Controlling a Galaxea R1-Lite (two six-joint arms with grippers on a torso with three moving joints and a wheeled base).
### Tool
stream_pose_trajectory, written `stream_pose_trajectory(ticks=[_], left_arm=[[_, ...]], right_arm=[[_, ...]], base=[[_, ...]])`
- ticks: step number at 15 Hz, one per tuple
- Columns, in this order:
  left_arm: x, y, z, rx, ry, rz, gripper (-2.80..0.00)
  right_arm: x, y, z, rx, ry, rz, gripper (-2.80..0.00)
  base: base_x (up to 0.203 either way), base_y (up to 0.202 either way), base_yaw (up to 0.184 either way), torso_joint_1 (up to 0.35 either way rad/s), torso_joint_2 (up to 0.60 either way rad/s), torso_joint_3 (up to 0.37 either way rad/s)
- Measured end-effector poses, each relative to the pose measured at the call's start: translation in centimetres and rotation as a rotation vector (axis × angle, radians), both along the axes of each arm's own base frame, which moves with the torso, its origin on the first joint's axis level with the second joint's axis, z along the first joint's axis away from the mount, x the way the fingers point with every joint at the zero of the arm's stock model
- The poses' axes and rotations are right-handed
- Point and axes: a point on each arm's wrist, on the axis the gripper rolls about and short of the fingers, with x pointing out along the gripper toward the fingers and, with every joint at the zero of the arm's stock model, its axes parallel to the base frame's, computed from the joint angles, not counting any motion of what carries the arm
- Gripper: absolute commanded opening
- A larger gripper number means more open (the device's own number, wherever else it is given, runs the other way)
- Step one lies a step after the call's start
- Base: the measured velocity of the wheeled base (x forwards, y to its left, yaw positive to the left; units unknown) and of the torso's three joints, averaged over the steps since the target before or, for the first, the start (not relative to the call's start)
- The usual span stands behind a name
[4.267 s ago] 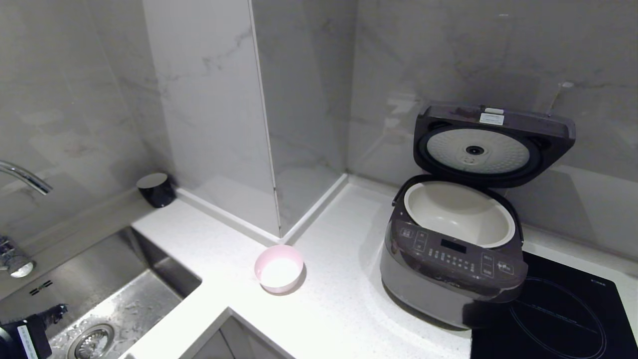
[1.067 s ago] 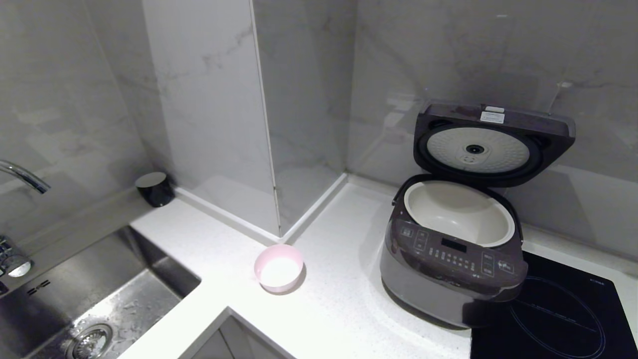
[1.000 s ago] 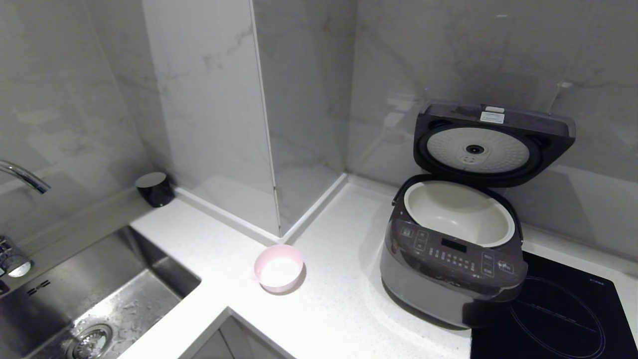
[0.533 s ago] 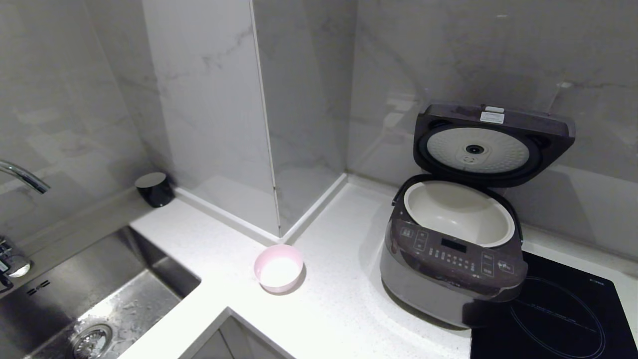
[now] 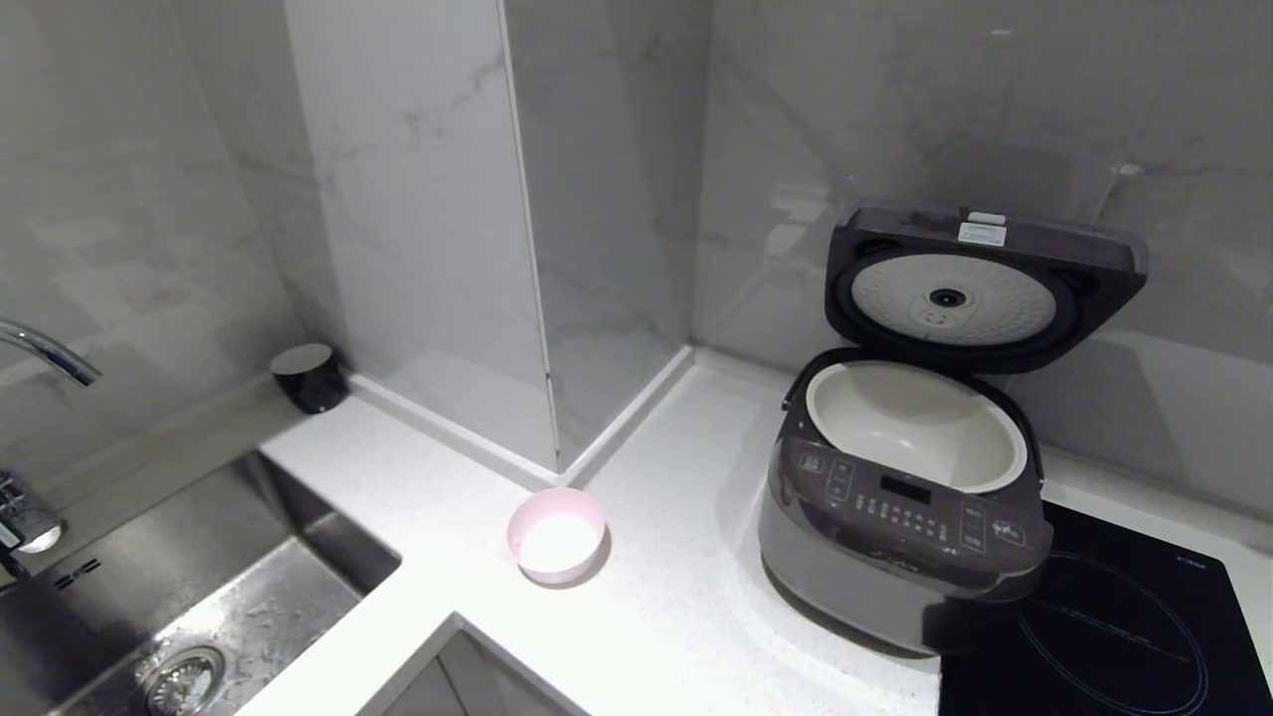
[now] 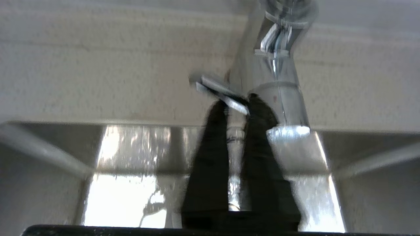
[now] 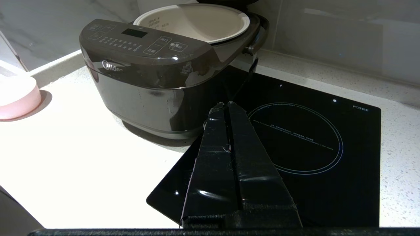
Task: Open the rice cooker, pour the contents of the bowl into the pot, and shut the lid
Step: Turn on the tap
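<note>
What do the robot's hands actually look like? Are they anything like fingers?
Not like human fingers. Each gripper is a pair of long, flat black blades that taper to narrow tips. The right gripper looks glossy, as if wrapped in shiny black tape with creases. The left gripper is the same dark two-pronged shape, more matte. A black bar runs beneath each pair. No cables or markings show.

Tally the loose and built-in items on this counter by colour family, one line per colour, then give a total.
Dark grey-brown: 1, the rice cooker with its lid up.
Cream-white: 1, the pot inside it.
Pink: 1, the bowl.
Black: 2, the induction hob and a small round black container.
Steel: 2, the sink and the faucet.
Total: 7.
</note>
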Motion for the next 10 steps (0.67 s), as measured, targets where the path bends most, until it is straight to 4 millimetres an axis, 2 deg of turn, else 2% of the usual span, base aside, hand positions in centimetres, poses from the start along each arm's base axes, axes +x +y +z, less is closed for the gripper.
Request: stream_pose_trajectory(ticks=[10], left_arm=[[-0.05, -0.29, 0.11, -0.010, -0.004, -0.002, -2.80]], right_arm=[[0.00, 0.00, 0.00, 0.000, 0.000, 0.000, -2.80]], base=[[0.000, 0.000, 0.000, 0.000, 0.00, 0.000]])
